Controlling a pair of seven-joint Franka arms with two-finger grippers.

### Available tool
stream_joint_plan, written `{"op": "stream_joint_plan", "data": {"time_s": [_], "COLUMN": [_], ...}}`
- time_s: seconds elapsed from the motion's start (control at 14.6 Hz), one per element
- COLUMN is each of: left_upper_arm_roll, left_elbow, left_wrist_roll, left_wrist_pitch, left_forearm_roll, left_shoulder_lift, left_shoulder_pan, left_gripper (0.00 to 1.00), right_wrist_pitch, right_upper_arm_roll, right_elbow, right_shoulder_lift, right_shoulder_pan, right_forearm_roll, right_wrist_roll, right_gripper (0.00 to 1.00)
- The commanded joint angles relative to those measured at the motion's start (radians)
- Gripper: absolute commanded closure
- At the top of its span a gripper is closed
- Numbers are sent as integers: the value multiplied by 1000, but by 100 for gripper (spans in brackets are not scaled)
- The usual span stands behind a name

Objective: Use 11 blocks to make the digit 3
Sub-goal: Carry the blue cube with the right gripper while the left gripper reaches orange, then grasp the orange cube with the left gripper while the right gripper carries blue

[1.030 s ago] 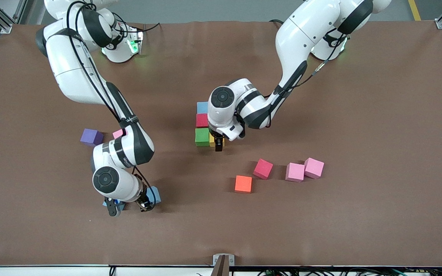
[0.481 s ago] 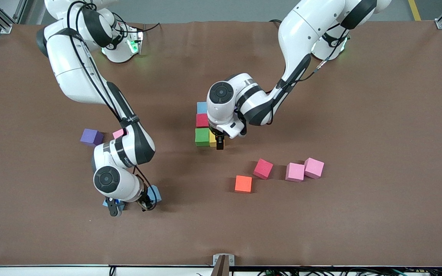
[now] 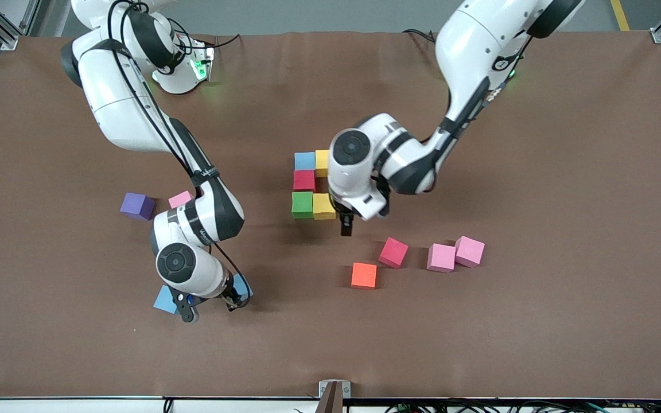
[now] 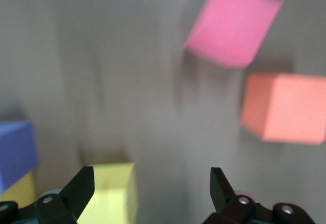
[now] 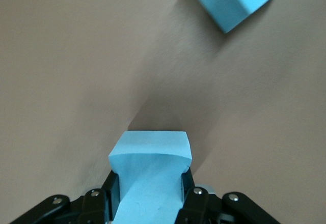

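Brown matte table (image 3: 537, 172) — scattered blocks (image 3: 363, 275), grey floor.

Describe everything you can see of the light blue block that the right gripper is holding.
The light blue block is a small matte foam cube, plain and unmarked. It sits clamped between the right gripper's black fingers, its sides squeezed slightly inward. The front view mostly hides it under the wrist, with one corner showing. A second light blue block lies apart from it on the table.

Even bright light, soft shadows, blurred left wrist view
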Motion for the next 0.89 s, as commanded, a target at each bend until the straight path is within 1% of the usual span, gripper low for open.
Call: {"op": "stream_joint_plan", "data": {"time_s": [0.0, 0.14, 0.27, 0.34, 0.48, 0.62, 0.69, 0.82], "left_upper_arm_roll": [-5, 0, 0, 1, 29, 31, 31, 29], "left_elbow": [17, 61, 97, 104, 105, 106, 112, 121], "left_wrist_roll": [89, 141, 214, 228, 254, 270, 270, 270], "left_wrist_pitch": [13, 55, 124, 151, 231, 303, 323, 333], "left_forearm_roll": [11, 14, 15, 16, 13, 11, 8, 4], "left_shoulder_lift": [-1, 46, 97, 114, 132, 154, 162, 179], "left_shoulder_pan": [69, 95, 117, 119, 112, 115, 117, 117], "left_gripper": [0, 0, 0, 0, 0, 0, 0, 0], "right_wrist_pitch": [-14, -14, -15, -20, -23, -23, -24, -26], "right_upper_arm_roll": [28, 35, 35, 35, 35, 35, 35, 32], "right_elbow": [0, 0, -1, -1, -1, -3, -7, -55], "right_shoulder_lift": [-29, -35, -47, -47, -49, -60, -63, -83], "right_shoulder_pan": [10, 30, 48, 57, 79, 109, 119, 151], "right_forearm_roll": [13, 10, 12, 13, 9, 10, 10, 0], "right_wrist_roll": [-150, -285, -514, -587, -668, -759, -782, -790], "right_gripper": [100, 100, 100, 100, 100, 100, 100, 100]}}
